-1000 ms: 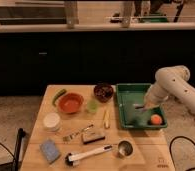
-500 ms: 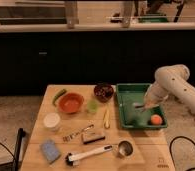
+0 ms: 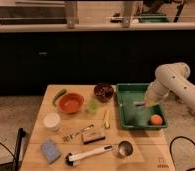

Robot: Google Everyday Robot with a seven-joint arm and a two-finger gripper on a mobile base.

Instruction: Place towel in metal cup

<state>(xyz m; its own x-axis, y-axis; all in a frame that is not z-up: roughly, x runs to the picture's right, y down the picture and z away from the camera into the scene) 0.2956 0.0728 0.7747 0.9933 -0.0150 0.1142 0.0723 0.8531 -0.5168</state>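
Dark cabinets are backing a wooden table (image 3: 151,145). The gripper (image 3: 142,104) is hovering over the green tray (image 3: 136,86), far right; whether it is clamping anything I cannot tell. The cup (image 3: 125,148) is sitting at the near edge, apparently holding nothing. I cannot pick out the towel, so the placing is not yet done.

Nothing visibly shifts over the last second: the gripper (image 3: 141,104) stays at the same spot over the green tray (image 3: 124,111), toward 3 o'clock on the table (image 3: 150,149), and no object there has moved.
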